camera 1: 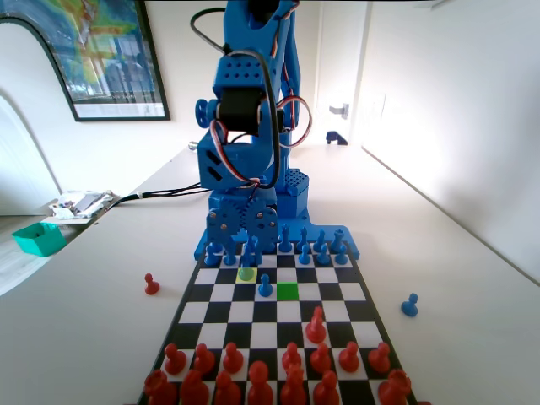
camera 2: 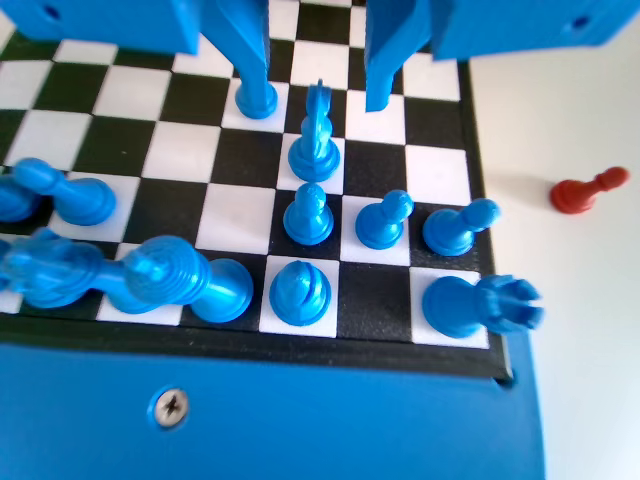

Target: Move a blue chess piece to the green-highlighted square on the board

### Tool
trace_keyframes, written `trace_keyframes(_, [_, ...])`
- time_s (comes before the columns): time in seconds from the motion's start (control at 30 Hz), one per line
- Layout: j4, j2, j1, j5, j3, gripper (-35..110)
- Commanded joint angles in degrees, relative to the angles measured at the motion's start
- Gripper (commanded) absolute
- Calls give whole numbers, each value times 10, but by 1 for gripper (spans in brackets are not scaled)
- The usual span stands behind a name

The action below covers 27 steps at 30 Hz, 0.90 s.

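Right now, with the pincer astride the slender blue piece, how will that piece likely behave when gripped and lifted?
The blue chess piece looks like rigid moulded plastic, so it probably won't flex. Tall with a narrow top on a small base, it may tip if one jaw of the closing pincer touches first. Its glossy surface could slip.

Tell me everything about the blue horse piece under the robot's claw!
The blue chess piece looks like a knight: shiny blue plastic, with a notched, horse-like head on a narrow neck and a round flared base. It stands upright on a white square of the board. The gripper is closing around it, one jaw to each side, not touching it. Blue pawns stand in the row behind.
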Motion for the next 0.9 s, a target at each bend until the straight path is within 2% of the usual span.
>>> trace_keyframes(0.0, [-32,11,6,-13,16,11])
trace_keyframes(0.4, [-105,0,9,-35,63,5])
trace_keyframes(0.5, [-105,-1,8,-45,66,1])
trace_keyframes(0.77, [-104,-1,2,-39,62,1])
trace_keyframes(0.87, [-59,2,0,-36,33,1])
